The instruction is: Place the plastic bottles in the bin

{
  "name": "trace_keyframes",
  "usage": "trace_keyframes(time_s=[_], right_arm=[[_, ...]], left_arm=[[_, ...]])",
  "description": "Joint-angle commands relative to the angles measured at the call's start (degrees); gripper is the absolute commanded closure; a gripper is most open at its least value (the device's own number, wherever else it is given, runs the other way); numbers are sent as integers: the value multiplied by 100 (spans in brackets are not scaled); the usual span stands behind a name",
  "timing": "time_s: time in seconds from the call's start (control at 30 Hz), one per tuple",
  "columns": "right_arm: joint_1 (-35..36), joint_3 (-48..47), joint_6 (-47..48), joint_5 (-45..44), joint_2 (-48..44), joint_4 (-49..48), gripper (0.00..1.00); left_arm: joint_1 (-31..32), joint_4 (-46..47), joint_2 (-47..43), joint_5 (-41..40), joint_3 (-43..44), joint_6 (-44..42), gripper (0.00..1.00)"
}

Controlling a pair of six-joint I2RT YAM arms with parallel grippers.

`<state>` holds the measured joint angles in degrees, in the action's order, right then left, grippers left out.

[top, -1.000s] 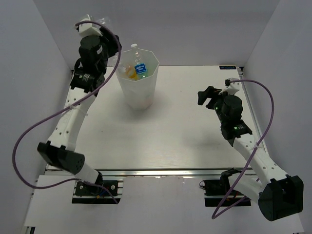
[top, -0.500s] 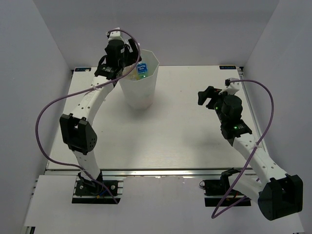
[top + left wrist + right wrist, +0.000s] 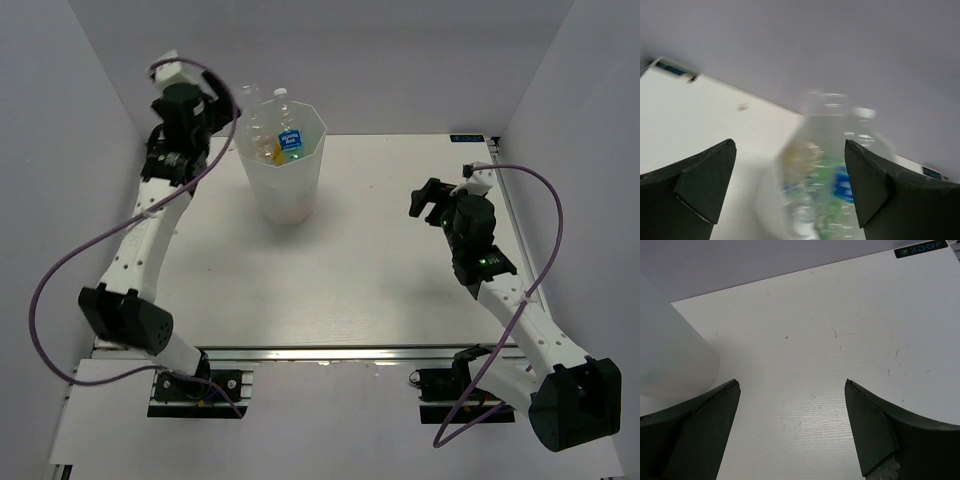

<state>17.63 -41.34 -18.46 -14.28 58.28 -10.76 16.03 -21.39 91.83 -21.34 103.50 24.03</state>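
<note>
The tall white faceted bin [image 3: 285, 185] stands at the back of the table with several plastic bottles inside. Among them are a clear white-capped one [image 3: 281, 98], a blue-labelled one [image 3: 291, 141] and an orange one [image 3: 268, 150]. My left gripper [image 3: 224, 107] hangs just left of the bin's rim, open. A blurred clear bottle [image 3: 251, 113] stands in the bin at its left side, its top above the rim. In the left wrist view that bottle [image 3: 832, 165] is a clear smear by the green and blue of other bottles beyond the open gripper [image 3: 790, 150]. My right gripper [image 3: 431, 199] [image 3: 792, 385] is open over bare table.
The bin's wall [image 3: 670, 350] shows at the left of the right wrist view, well away from the right fingers. White walls close the table in at the back and on both sides. A small dark label [image 3: 471, 137] sits at the far right edge.
The left arm swung from the upper left over the bin's rim carrying a bottle, opened, and has drawn back left. The bottle is in the bin, at its left side. The right arm barely moved.
</note>
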Motion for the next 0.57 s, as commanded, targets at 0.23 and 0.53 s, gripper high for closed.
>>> trace_keyframes(time_s=[0.23, 0.53], right_arm=[[-31, -129, 115, -487, 17, -83, 11], [-31, 91, 114, -567, -71, -391, 11]], left_arm=[[-1866, 486, -1791, -55, -3678, 1341, 2], [-2201, 249, -1739, 60, -3811, 1323, 2]])
